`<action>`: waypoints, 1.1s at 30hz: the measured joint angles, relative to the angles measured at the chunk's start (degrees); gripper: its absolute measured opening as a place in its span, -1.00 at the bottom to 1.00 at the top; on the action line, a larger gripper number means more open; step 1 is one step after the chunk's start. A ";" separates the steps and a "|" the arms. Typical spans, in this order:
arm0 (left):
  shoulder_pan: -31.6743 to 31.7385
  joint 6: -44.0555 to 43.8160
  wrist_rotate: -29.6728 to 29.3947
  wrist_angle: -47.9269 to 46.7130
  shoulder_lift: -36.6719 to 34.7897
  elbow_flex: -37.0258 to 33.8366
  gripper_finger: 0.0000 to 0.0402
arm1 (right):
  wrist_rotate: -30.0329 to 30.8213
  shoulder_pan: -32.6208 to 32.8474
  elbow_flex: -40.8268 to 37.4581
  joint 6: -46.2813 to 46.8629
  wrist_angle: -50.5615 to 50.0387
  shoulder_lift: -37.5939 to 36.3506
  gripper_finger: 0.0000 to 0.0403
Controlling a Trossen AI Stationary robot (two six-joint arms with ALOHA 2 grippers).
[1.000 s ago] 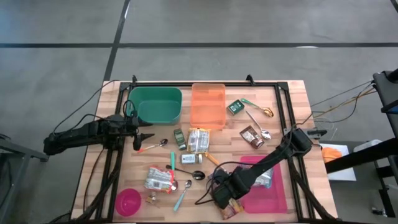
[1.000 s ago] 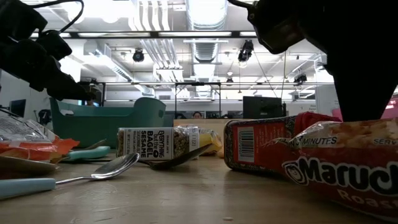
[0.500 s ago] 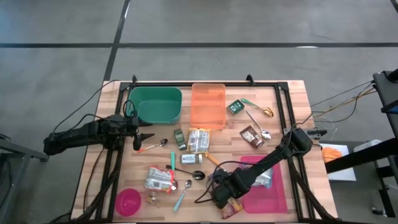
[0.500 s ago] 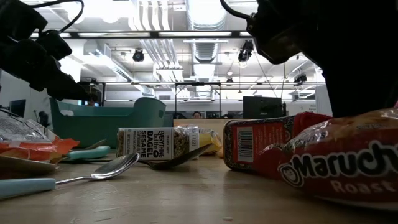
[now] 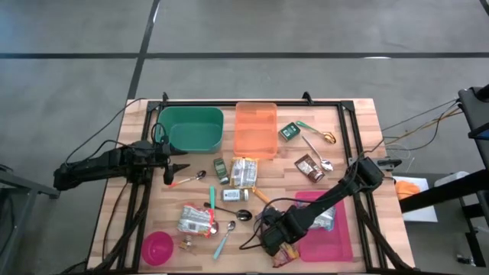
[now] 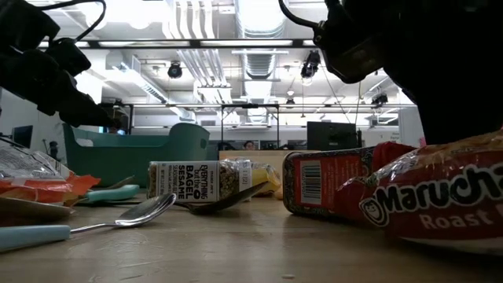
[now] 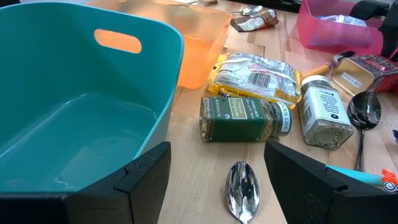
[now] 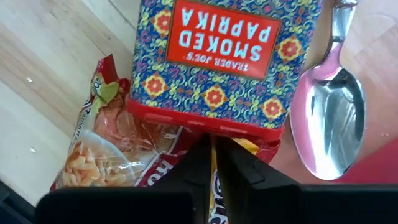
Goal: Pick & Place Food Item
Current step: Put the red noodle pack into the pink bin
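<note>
Right hand (image 8: pixel 212 163) clenched, fingers pinched together on the edge of the ramen packet (image 8: pixel 109 146) at the near edge of the worktop (image 5: pixel 359 122), just beside the pink tray (image 5: pixel 336 243). Packet lies flat, partly tucked under the smoked paprika tin (image 8: pixel 224 59); the grip sits on the strip of wrapper showing below the tin, likely because that is the only free edge to take. In the low view one end of the packet (image 6: pixel 440 208) looks tipped up off the wood, but no lift has started yet. A spoon (image 8: pixel 329 118) lies right beside the tin.

Farther out: a spice jar (image 7: pixel 245 119), a shaker (image 7: pixel 323 115) and a pale snack bag (image 7: pixel 255 78) mid-worktop, then the orange bin (image 5: pixel 255 128) and the teal bin (image 5: pixel 191 127) at the back, likely drop spots for food.

Left hand (image 7: pixel 214 180) waits beside the teal bin, fingers spread, holding nothing.

Risk: the tin may drag along as the wrapper pulls free.
</note>
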 joint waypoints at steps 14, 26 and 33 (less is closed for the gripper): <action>0.00 0.00 -0.02 0.01 0.00 -0.01 0.30 | -0.06 0.52 0.13 -0.67 0.06 -1.10 -0.96; 0.01 0.00 -0.02 0.01 0.00 -0.01 0.30 | 0.34 0.78 0.49 -5.38 0.15 -3.42 -0.96; 0.02 0.00 -0.02 0.00 0.00 -0.02 0.30 | -0.02 0.87 1.18 -12.14 2.30 -3.42 -0.96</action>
